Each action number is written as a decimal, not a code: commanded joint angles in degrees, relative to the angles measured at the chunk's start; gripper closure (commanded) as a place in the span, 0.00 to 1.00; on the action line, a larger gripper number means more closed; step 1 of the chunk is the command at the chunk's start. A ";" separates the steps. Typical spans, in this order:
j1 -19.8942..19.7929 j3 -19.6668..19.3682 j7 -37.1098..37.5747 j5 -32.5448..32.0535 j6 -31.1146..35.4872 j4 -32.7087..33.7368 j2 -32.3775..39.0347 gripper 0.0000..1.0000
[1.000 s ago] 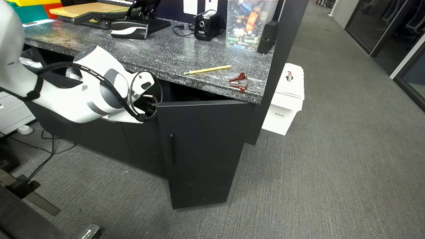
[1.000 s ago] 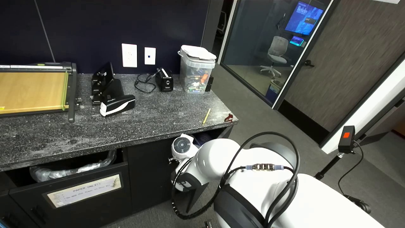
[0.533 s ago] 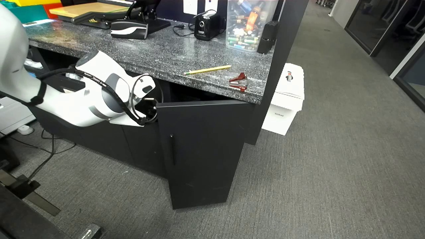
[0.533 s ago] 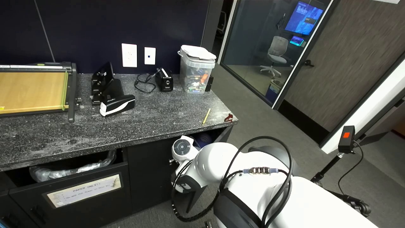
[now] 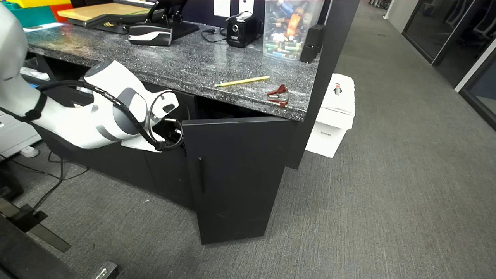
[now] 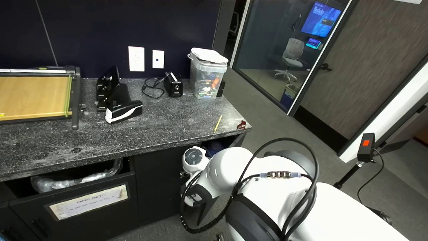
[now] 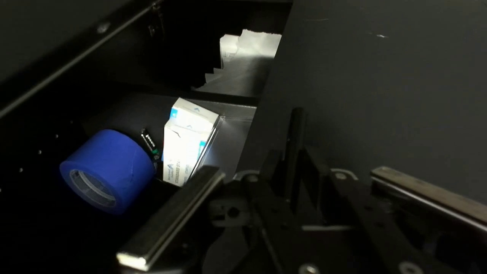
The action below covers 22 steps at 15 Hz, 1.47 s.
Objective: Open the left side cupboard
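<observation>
Granite counter (image 5: 186,62), yellow pencil (image 5: 242,81) near edge; grey carpet (image 5: 372,201); hand (image 7: 293,163) clamped on handle (image 7: 298,123).

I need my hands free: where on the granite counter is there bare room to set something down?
In an exterior view, the granite counter is bare between the black stapler and the yellow pencil, and in front of the paper trimmer. It is crowded toward the wall: hole punch, sharpener, clear tub.
</observation>
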 commanded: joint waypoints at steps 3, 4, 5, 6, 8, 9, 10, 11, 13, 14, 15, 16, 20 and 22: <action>3.97 5.20 -0.27 2.51 -3.93 -19.19 -11.39 0.95; 5.23 4.95 0.61 3.04 -4.92 -21.96 -13.30 0.95; 6.57 4.98 1.23 3.68 -6.19 -24.69 -15.32 0.95; 7.42 5.80 1.53 4.04 -7.66 -27.46 -17.64 0.95; 7.90 9.24 0.96 4.42 -10.84 -32.75 -22.21 0.95; 8.14 11.40 1.08 4.94 -13.15 -35.20 -24.68 0.95; 8.26 13.48 1.38 5.47 -15.88 -37.25 -27.20 0.95; 7.40 15.94 1.31 6.22 -18.68 -38.48 -29.57 0.95; 5.14 19.98 1.06 8.05 -22.90 -39.61 -32.74 0.95; 4.46 21.21 1.10 8.69 -24.14 -39.83 -33.85 0.95; 3.71 22.23 1.10 9.15 -25.08 -40.25 -35.09 0.95; 2.76 23.22 0.99 9.61 -26.03 -40.81 -36.34 0.95; 1.61 23.77 2.59 7.65 -26.29 -39.86 -36.25 0.66; 0.19 23.88 2.50 7.78 -26.67 -40.90 -37.66 0.52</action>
